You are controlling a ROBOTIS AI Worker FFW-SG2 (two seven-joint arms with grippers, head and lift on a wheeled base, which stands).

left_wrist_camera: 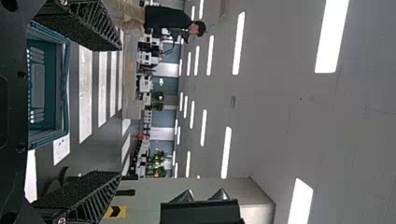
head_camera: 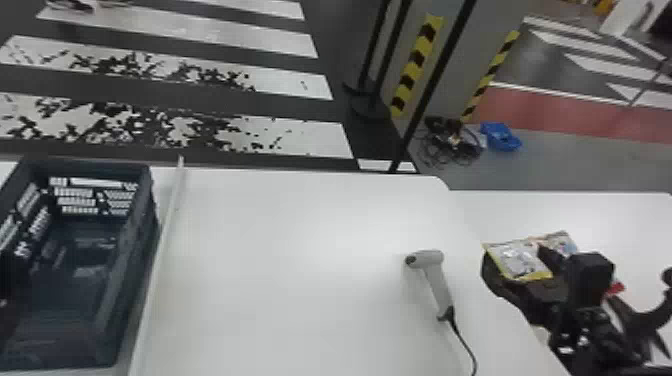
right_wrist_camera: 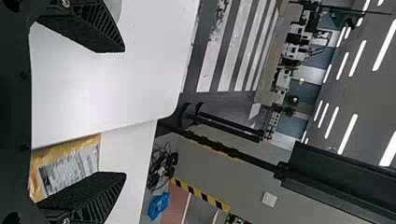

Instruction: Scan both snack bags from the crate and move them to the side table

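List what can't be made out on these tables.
Head view:
- Yellow-edged snack bag: part behind the black right gripper.
- Small red patch: its object, hidden by that gripper.
- Dark plastic crate: left side, cut off by left edge.
- Thin black cable: end, cut off by bottom edge.

Cables [head_camera: 447,142] lie beside a blue object [head_camera: 501,137] on the floor [head_camera: 575,162], near a pillar [head_camera: 460,75] with striped tape [head_camera: 419,57]; ceiling lights [left_wrist_camera: 239,43] glow.

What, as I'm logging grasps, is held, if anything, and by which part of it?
Nothing is held; the left gripper and right gripper are both open.
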